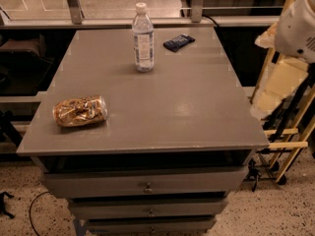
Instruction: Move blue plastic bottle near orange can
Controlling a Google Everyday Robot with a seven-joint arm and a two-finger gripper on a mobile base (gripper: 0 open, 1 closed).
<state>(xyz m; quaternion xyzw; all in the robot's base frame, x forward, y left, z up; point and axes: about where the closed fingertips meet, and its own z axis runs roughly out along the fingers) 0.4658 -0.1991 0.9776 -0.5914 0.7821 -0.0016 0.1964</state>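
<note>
The blue plastic bottle (142, 37) stands upright at the far middle of the grey table (187, 107); it is clear, with a white cap and a pale label. The orange can (80, 111), crushed and shiny, lies on its side near the table's front left edge, well apart from the bottle. My gripper (275, 87) shows as a blurred cream shape under the white arm segment (299, 27). It is at the right edge of the view, off the table's right side and far from both objects. It holds nothing that I can see.
A flat dark-blue packet (178, 42) lies at the far right of the table, right of the bottle. Drawers (147, 183) sit under the tabletop. A yellow wooden rack (290, 136) stands right of the table. A rail with metal posts (74, 4) runs behind it.
</note>
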